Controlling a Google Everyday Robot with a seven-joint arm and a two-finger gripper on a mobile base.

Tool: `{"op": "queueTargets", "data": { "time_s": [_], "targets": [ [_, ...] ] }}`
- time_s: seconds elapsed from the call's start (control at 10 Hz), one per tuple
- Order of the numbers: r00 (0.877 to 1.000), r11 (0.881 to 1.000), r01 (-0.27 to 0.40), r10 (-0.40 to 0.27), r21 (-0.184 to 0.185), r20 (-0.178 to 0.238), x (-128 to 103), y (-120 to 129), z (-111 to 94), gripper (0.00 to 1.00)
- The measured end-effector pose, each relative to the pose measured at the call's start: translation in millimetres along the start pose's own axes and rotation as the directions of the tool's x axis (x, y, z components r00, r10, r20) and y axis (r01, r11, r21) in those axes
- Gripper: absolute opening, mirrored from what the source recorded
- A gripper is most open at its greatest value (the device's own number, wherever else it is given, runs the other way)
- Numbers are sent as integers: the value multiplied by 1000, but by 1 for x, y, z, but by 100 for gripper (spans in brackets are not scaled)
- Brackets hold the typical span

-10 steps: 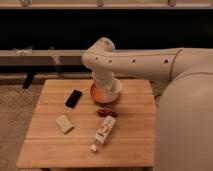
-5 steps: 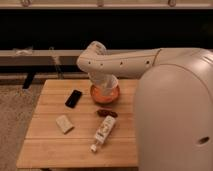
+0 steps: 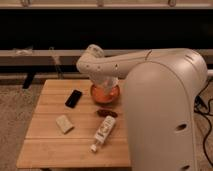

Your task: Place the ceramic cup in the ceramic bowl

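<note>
The cup can be seen just under the gripper, in or just over the bowl (image 3: 105, 94) at the table's (image 3: 45, 142) twelve o'clock edge. The gripper (image 3: 106, 83) hangs directly above the bowl, though whether its jaws are open or closed cannot be told. To finish well, release gently and lift straight up, avoiding the small dark item (image 3: 107, 113) and bottle (image 3: 102, 132) at the bowl's six o'clock, the phone (image 3: 73, 98) at nine.

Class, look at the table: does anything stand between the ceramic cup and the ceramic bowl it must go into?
Nothing visible does. The gripper is directly over the ceramic bowl, and the ceramic cup is just under it, in or just over the bowl. The black phone, dark red item and bottle lie apart from it.
</note>
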State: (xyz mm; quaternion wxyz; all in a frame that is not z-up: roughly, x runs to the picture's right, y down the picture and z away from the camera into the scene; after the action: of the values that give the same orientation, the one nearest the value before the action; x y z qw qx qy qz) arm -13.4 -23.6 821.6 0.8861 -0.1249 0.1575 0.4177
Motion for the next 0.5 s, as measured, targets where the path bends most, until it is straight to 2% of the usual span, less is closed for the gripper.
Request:
{"op": "queueTargets", "data": {
  "time_s": [0.1,0.2,0.5],
  "targets": [
    [1000,1000,0,0,0,0,0,0,0,78],
    [1000,1000,-1,1,0,0,0,0,0,80],
    [1000,1000,-1,1,0,0,0,0,0,80]
  ]
}}
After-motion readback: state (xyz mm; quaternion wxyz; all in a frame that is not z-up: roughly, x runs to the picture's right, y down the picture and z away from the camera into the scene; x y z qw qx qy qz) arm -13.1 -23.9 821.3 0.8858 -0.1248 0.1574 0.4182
